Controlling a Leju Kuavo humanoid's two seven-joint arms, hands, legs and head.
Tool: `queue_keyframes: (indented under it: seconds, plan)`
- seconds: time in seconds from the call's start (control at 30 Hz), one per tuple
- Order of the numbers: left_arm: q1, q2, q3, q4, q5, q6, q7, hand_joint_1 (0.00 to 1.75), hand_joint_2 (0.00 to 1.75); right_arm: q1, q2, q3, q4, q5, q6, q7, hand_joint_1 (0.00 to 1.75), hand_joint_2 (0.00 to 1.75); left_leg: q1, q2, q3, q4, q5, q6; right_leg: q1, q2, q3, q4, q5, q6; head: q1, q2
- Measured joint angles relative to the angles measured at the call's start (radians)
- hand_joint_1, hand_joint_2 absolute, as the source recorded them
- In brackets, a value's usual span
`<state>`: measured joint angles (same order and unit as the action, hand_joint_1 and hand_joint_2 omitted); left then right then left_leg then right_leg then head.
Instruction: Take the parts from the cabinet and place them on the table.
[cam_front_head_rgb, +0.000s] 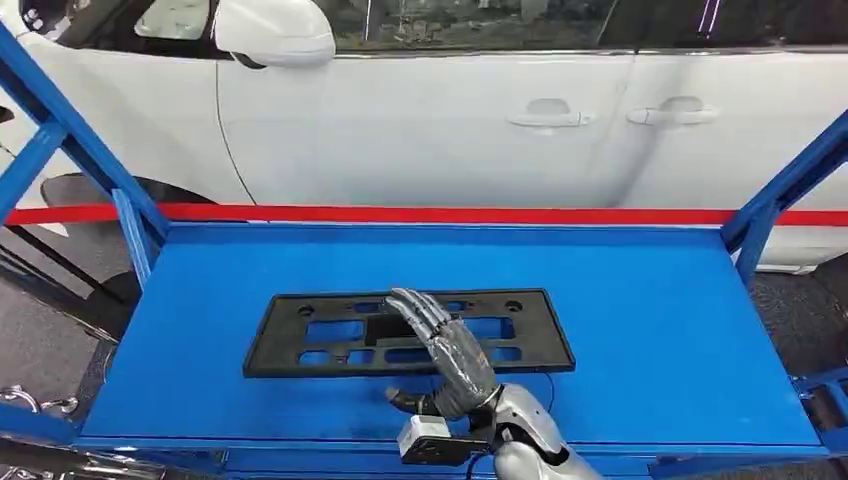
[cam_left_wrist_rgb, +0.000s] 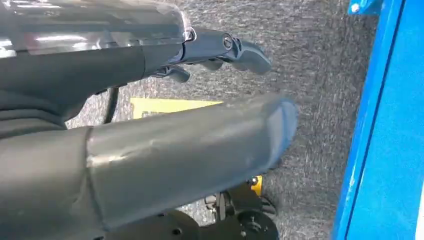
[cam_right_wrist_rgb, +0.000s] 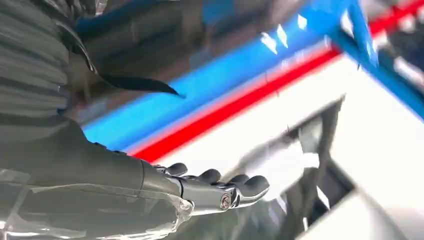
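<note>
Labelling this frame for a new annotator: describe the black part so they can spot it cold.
Start at the blue table in front of the white car. Near its middle lies the black part: a flat, long rectangular plate with rectangular cutouts and small corner holes. The right robot hand hovers over it, and it is the only dark item on the blue surface.

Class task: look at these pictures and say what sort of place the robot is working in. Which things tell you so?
Probably a car factory or assembly workshop: a white car stands right behind a blue metal rack, and a black plastic car part lies on its shelf under the right hand.
</note>
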<state>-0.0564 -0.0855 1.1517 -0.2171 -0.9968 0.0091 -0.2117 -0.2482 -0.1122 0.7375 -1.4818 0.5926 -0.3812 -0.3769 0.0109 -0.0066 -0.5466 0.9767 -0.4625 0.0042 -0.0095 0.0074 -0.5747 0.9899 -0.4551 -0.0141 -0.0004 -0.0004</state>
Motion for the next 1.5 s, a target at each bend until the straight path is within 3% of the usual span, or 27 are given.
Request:
queue_keyframes:
  seconds: [0.07,0.17,0.2,0.27,0.33,0.4,0.5,0.53,0.57,0.6,0.67,0.7,0.77,0.83,0.87,0.97,1.03,1.07,1.1,1.17,1.2,1.23,1.27,1.3,1.37,1.4,1.5]
  plan:
    - [0.000,0.000,0.003,0.000,0.000,0.002,-0.002,0.00,0.00,0.007,-0.002,-0.009,-0.045,0.096,-0.047,0.007,0.00,1.75,0.005,0.002,-0.021,0.061,-0.051,-0.006,-0.005,-0.004,0.013,-0.011,0.002,-0.011,0.000,0.000]
    - [0.000,0.000,0.007,0.000,-0.003,0.003,-0.001,0.00,0.00,0.023,-0.014,-0.012,-0.077,0.260,-0.121,0.043,0.00,1.75,0.008,0.001,-0.125,0.282,-0.150,-0.014,0.001,-0.008,0.013,-0.008,-0.001,-0.017,0.000,0.000]
    - [0.002,0.000,0.007,0.000,-0.006,0.005,-0.002,0.00,0.00,0.029,-0.024,-0.012,-0.083,0.321,-0.146,0.060,0.00,1.75,0.008,0.001,-0.142,0.317,-0.151,-0.016,0.001,-0.008,0.013,-0.006,-0.002,-0.018,0.000,0.000]
    - [0.003,0.000,0.008,0.000,-0.009,0.005,-0.005,0.00,0.00,0.035,-0.039,-0.012,-0.087,0.425,-0.183,0.096,0.00,1.75,0.008,0.002,-0.112,0.249,-0.093,-0.015,0.001,-0.006,0.014,-0.003,-0.005,-0.016,0.000,0.000]
    - [0.000,0.001,0.008,0.000,-0.011,0.005,-0.008,0.00,0.00,0.038,-0.057,-0.012,-0.089,0.557,-0.222,0.142,0.00,1.75,0.008,0.002,-0.024,0.068,-0.002,-0.005,0.001,-0.004,0.018,0.004,-0.011,-0.010,0.000,0.000]
    - [-0.003,0.002,0.008,0.000,-0.012,0.005,-0.011,0.00,0.00,0.040,-0.082,-0.012,-0.088,0.669,-0.252,0.187,0.00,1.75,0.001,0.001,0.002,0.010,-0.010,0.004,0.007,-0.004,0.013,0.010,-0.014,-0.002,0.000,0.000]
    - [0.000,0.002,0.008,0.000,-0.016,0.007,-0.011,0.00,0.00,0.045,-0.115,-0.010,-0.085,0.709,-0.269,0.215,0.00,1.75,-0.001,0.000,0.000,0.011,-0.007,0.017,0.005,-0.004,0.016,0.000,-0.008,0.013,0.000,0.000]
    - [-0.001,0.002,0.008,0.000,-0.016,0.007,-0.011,0.00,0.00,0.045,-0.122,-0.010,-0.085,0.711,-0.270,0.217,0.00,1.75,0.011,0.003,0.005,0.000,0.001,0.028,0.007,-0.004,0.013,0.005,-0.016,0.018,0.000,0.000]
    - [-0.003,0.002,0.008,0.000,-0.016,0.007,-0.011,0.00,0.00,0.044,-0.130,-0.010,-0.085,0.712,-0.271,0.217,0.00,1.75,0.010,0.003,0.005,-0.003,0.003,0.032,0.005,-0.005,0.004,0.033,-0.039,0.024,0.000,0.000]
    - [-0.004,0.002,0.008,0.000,-0.016,0.007,-0.011,0.00,0.00,0.045,-0.136,-0.010,-0.084,0.714,-0.272,0.217,0.00,1.75,0.010,0.005,0.005,-0.003,0.003,0.040,0.004,-0.005,-0.024,0.099,-0.080,0.028,0.000,0.000]
    - [-0.003,0.002,0.008,0.000,-0.016,0.007,-0.011,0.00,0.00,0.049,-0.146,-0.009,-0.080,0.716,-0.272,0.218,0.00,1.75,0.009,0.006,0.002,-0.001,0.003,0.041,0.001,-0.005,-0.103,0.270,-0.157,0.036,0.000,0.000]
    - [-0.003,0.002,0.008,0.000,-0.016,0.007,-0.011,0.00,0.00,0.051,-0.148,-0.008,-0.079,0.716,-0.272,0.218,0.00,1.75,0.009,0.006,0.002,0.000,0.002,0.041,-0.002,-0.005,-0.128,0.321,-0.167,0.038,0.000,0.000]
    - [-0.003,0.002,0.008,0.000,-0.016,0.007,-0.011,0.00,0.00,0.054,-0.153,-0.007,-0.078,0.717,-0.272,0.218,0.00,1.75,0.009,0.004,0.005,0.000,0.000,0.040,-0.006,-0.006,-0.112,0.281,-0.120,0.040,0.000,0.000]
    - [-0.003,0.002,0.008,0.000,-0.016,0.007,-0.011,0.00,0.00,0.052,-0.154,-0.007,-0.078,0.717,-0.273,0.218,0.00,1.75,0.009,0.001,0.011,0.001,-0.003,0.035,-0.007,-0.007,-0.021,0.092,-0.021,0.034,0.000,0.000]
    - [-0.002,0.001,0.008,0.000,-0.018,0.007,-0.010,0.00,0.00,0.052,-0.156,-0.007,-0.078,0.703,-0.259,0.211,0.00,1.75,0.009,0.001,0.012,0.001,-0.005,0.031,-0.006,-0.007,0.008,0.022,-0.006,0.029,0.000,0.000]
    - [-0.002,0.002,0.008,0.000,-0.029,0.009,0.010,0.00,0.00,0.042,-0.185,0.008,-0.078,0.525,-0.120,0.151,0.00,1.75,0.002,0.000,0.006,0.006,-0.009,0.015,0.001,-0.005,0.011,0.013,-0.017,0.020,0.000,0.000]
    - [-0.002,0.002,0.008,0.000,-0.030,0.009,0.014,0.00,0.00,0.039,-0.210,0.010,-0.077,0.482,-0.109,0.136,0.00,1.75,0.001,0.000,0.009,0.005,-0.011,0.001,-0.006,-0.004,0.014,0.003,-0.012,0.006,0.000,0.000]
    - [-0.001,0.003,0.008,0.000,-0.030,0.009,0.014,0.00,0.00,0.037,-0.215,0.010,-0.077,0.479,-0.104,0.135,0.00,1.75,0.006,0.001,0.000,0.029,-0.033,-0.001,-0.007,-0.007,0.018,-0.003,-0.009,-0.001,0.000,0.000]
    - [-0.002,0.003,0.008,0.000,-0.031,0.008,0.014,0.00,0.00,0.033,-0.217,0.011,-0.077,0.474,-0.103,0.133,0.00,1.75,0.006,0.001,-0.026,0.086,-0.071,-0.002,-0.007,-0.008,0.018,-0.004,-0.008,-0.008,-0.001,0.000]
    - [-0.002,0.004,0.008,0.000,-0.031,0.008,0.014,0.00,0.00,0.033,-0.220,0.016,-0.076,0.472,-0.102,0.132,0.00,1.75,0.007,0.001,-0.101,0.250,-0.148,-0.007,-0.003,-0.009,0.016,-0.002,-0.010,-0.011,0.000,0.000]
    - [-0.001,0.005,0.008,0.000,-0.031,0.008,0.014,0.00,0.00,0.033,-0.223,0.019,-0.075,0.472,-0.102,0.131,0.00,1.75,0.007,0.001,-0.135,0.320,-0.169,-0.009,-0.001,-0.010,0.015,0.001,-0.011,-0.012,0.000,0.000]
    - [0.001,0.005,0.008,0.000,-0.031,0.009,0.014,0.00,0.00,0.034,-0.226,0.019,-0.073,0.472,-0.102,0.130,0.00,1.75,0.007,0.001,-0.146,0.340,-0.162,-0.007,0.001,-0.010,0.015,0.004,-0.012,-0.013,0.000,0.000]
    - [0.002,0.005,0.008,0.000,-0.031,0.008,0.014,0.00,0.00,0.034,-0.227,0.019,-0.072,0.472,-0.102,0.129,0.00,1.75,0.007,0.001,-0.141,0.327,-0.148,-0.006,0.001,-0.009,0.016,0.004,-0.013,-0.014,0.000,0.000]
    - [0.002,0.005,0.008,0.000,-0.031,0.008,0.014,0.00,0.00,0.033,-0.229,0.019,-0.072,0.472,-0.102,0.128,0.00,1.75,0.007,0.002,-0.097,0.231,-0.086,-0.001,0.003,-0.008,0.017,0.007,-0.015,-0.013,0.000,0.000]
    - [0.000,0.006,0.008,0.000,-0.031,0.009,0.014,0.00,0.00,0.032,-0.229,0.019,-0.072,0.472,-0.102,0.127,0.00,1.75,0.005,0.002,-0.013,0.055,-0.006,0.012,0.004,-0.006,0.021,0.009,-0.019,-0.009,0.000,0.000]
    - [-0.002,0.009,0.008,0.000,-0.031,0.009,0.014,0.00,0.00,0.032,-0.230,0.019,-0.072,0.472,-0.102,0.127,0.00,1.75,-0.002,0.002,0.000,0.024,-0.016,0.017,0.012,-0.005,0.018,0.014,-0.021,-0.004,0.000,0.000]
    - [0.000,0.009,0.008,0.000,-0.031,0.009,0.014,0.00,0.00,0.033,-0.235,0.019,-0.072,0.471,-0.103,0.126,0.00,1.75,-0.007,0.000,-0.002,0.020,-0.012,0.022,0.005,-0.005,0.015,0.008,-0.015,0.011,0.000,0.000]
